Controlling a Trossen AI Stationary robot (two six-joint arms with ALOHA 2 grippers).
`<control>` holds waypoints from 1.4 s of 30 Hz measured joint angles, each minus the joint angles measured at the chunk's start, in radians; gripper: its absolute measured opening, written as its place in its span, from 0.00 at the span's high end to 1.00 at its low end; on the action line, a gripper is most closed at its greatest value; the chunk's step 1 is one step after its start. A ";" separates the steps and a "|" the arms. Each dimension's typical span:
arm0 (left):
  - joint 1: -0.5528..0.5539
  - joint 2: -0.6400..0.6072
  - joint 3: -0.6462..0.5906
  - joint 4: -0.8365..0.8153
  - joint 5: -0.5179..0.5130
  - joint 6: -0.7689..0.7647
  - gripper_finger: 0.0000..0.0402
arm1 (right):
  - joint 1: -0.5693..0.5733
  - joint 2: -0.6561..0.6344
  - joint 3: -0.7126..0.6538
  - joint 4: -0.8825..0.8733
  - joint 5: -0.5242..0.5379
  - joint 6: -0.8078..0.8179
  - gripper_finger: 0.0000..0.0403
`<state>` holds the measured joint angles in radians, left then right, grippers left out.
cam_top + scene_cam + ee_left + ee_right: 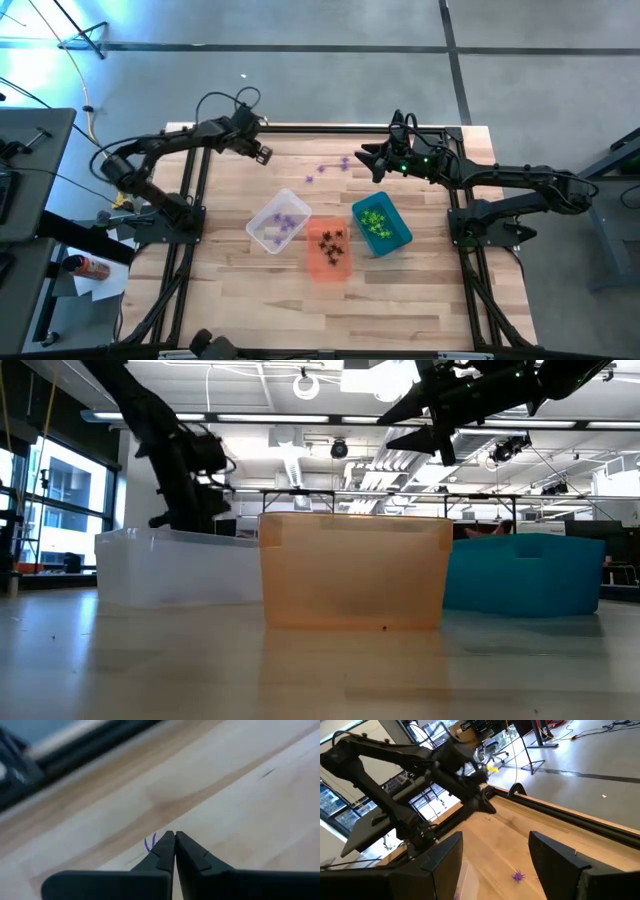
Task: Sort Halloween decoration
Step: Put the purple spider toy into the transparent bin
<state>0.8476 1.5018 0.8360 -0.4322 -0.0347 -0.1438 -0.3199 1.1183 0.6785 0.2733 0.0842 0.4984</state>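
My left gripper hangs over the table's far left part, shut, with thin purple legs of a Halloween decoration showing beside its fingertips. The right wrist view also shows this gripper. Four loose purple decorations lie on the wood between the arms, one of them below my right gripper. My right gripper is open and holds level above the far right part of the table. The clear bin holds purple ones, the orange bin black ones, and the teal bin green ones. My left gripper pinches a purple decoration at the free ends of its two fingers. Only its thin curved legs stick out beside one fingertip; the fingers hide its body. The fingers slant steeply down from above. The fingertips stand clear of the wood.
The three bins stand side by side mid-table: clear, orange, teal. A black frame rail runs along the table's far edge. Bare wood lies toward the near edge.
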 joint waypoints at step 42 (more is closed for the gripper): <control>-0.747 -0.485 0.003 0.111 0.228 -0.041 1.00 | 0.026 0.000 0.000 0.184 -0.235 -0.009 0.45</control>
<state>0.1006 1.0171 0.8394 -0.3208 0.1936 -0.1848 -0.2943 1.1183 0.6781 0.4573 -0.1505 0.4892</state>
